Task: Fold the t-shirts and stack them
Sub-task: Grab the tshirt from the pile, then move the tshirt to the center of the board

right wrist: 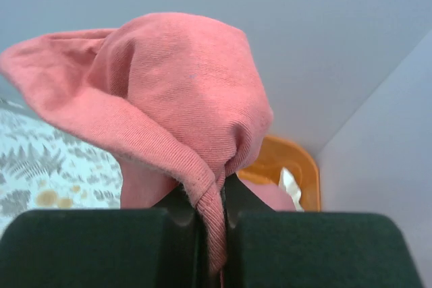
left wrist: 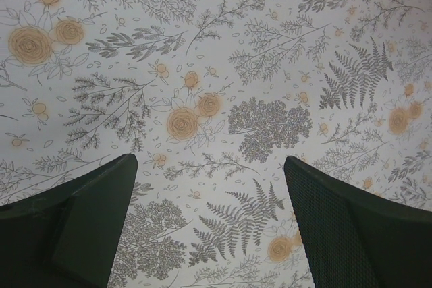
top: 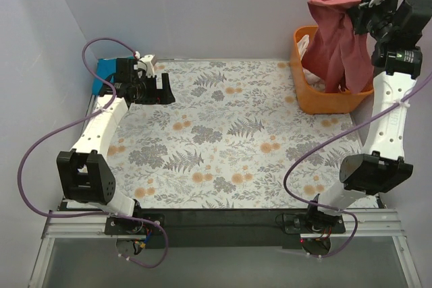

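Fabric is pinched tight in my right gripper (top: 360,13): its two fingers are pressed together on a bunched fold of the pink t-shirt (top: 336,35), with nothing but cloth between them. I hold it high at the far right corner, and the shirt hangs in a loose drape over the orange basket (top: 332,104), its lower end down between the basket's walls. In the right wrist view the pink t-shirt (right wrist: 182,92) bulges over my right gripper (right wrist: 210,200) like a hood, and past it shows the orange basket (right wrist: 300,160) with something white (right wrist: 289,183) inside. My left gripper (top: 164,90) hovers at the far left over the flowered surface (top: 223,133), well apart from the shirt. Its fingers are spread wide and hold nothing. In the left wrist view, only the leaf-and-rose print of the flowered surface (left wrist: 236,45) lies in the gap of my left gripper (left wrist: 209,161).
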Robot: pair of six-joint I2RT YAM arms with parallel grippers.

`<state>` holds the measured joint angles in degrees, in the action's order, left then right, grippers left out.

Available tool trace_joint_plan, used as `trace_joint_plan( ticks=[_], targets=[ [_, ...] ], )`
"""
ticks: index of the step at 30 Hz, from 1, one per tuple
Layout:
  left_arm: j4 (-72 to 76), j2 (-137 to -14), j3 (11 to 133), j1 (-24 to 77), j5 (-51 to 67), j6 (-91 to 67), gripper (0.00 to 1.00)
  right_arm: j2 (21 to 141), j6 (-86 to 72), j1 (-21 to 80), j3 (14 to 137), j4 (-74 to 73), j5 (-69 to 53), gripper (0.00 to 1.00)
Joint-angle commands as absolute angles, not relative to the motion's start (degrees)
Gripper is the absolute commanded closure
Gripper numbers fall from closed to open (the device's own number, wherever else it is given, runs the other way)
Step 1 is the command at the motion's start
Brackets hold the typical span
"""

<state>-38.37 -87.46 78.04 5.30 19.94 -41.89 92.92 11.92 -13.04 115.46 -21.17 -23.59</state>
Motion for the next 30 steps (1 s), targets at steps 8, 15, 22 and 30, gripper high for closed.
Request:
trace_joint_plan(
  ticks=[8,15,22,30],
  targets=[
    [-36.12,-82.09,78.58,2.90,17.93,-44.47,0.10,83.59,-2.19,-10.29,118.74,10.68,-27.78,0.99],
    [-35.95,-80.86,77.96,2.81,17.41,-46.14,0.10,85.25,-4.75,-2.92,125.33,20.99,-28.82,0.99],
    [-37.00,-80.07,79.10,2.29,18.89,-47.02,0.10,77.80,-1.67,7.46,104.98,21.10,-31.80,0.99],
    [-41.74,-78.84,79.89,0.79,27.59,-45.09,0.09,68.73,15.70,17.13,73.32,-0.41,-37.26,0.16]
  ],
)
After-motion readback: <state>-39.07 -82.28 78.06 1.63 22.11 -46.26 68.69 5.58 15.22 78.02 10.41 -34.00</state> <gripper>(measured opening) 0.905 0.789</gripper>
